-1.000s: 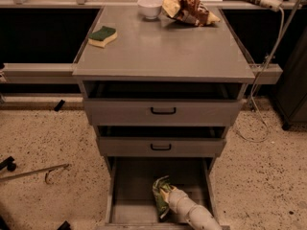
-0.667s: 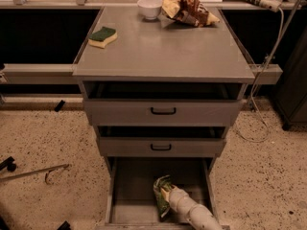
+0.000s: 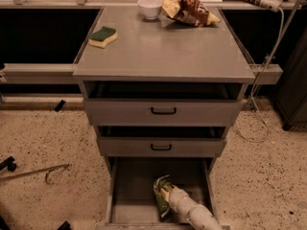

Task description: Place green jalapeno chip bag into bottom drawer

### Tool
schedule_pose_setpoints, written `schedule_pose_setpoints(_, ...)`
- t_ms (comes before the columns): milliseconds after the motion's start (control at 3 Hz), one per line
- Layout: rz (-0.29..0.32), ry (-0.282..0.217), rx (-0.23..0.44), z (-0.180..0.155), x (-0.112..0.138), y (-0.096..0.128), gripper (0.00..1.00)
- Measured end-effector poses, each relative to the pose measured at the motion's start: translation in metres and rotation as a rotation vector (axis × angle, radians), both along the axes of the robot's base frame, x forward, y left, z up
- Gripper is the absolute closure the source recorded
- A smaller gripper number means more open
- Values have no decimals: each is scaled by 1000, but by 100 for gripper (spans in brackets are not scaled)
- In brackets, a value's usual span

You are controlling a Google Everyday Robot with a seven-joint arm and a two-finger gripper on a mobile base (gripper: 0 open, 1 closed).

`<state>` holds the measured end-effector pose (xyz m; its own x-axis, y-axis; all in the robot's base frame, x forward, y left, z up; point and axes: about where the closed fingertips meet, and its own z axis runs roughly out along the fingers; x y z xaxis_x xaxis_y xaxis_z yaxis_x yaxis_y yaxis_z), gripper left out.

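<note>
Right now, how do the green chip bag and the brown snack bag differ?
The green jalapeno chip bag lies in the open bottom drawer; the brown and yellow snack bag lies on the cabinet top beside a white bowl. The hand is at the green bag, not the brown one. Both are crumpled.

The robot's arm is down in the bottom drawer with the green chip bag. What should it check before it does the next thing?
1. The bottom drawer is pulled open: ok.
2. The green jalapeno chip bag is inside the drawer walls: ok.
3. The gripper is down in the drawer, right at the bag: ok.
4. The bag has been let go: cannot tell.
5. The bag lies flat on the drawer floor: cannot tell; it looks propped on its edge.
6. The way up and out is free: ok, the middle drawer sits farther back than the gripper.
</note>
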<state>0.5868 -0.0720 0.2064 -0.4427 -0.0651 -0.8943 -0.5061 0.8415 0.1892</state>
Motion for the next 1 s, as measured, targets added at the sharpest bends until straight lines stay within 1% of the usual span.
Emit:
schedule_pose_setpoints(667, 0, 0, 0, 0, 0, 0, 12)
schedule_pose_setpoints(1000, 0, 0, 0, 0, 0, 0, 0)
